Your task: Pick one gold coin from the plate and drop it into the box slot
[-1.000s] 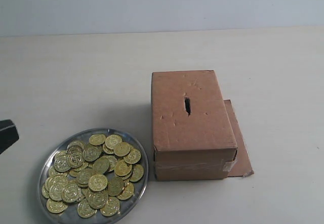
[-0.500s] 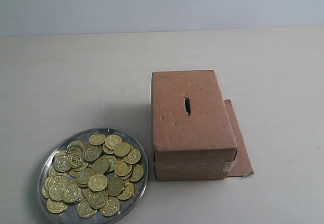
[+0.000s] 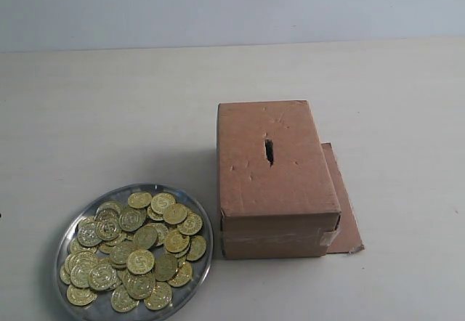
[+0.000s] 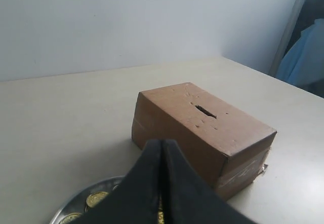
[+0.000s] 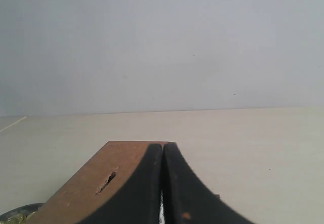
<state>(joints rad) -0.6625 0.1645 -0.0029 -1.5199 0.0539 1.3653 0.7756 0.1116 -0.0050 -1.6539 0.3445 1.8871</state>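
The pale table [image 3: 109, 103] runs back to a plain wall along its far edge. Around its middle stands the brown box [image 3: 276, 168], resting partly on a flat cardboard sheet [image 3: 347, 212] that sticks out on the right-hand side. Toward the near left corner lies the silver plate [image 3: 207, 252] just beside the box and heaped with gold coins [image 3: 134, 252]. The slot [image 3: 269, 151] - a short dark slit - sits in the box's top face. The left tool [image 4: 161, 143] is drawn back from the plate, clenched with nothing seen between its fingers; the right tool [image 5: 163, 147] is clenched too - drawn back from the box.
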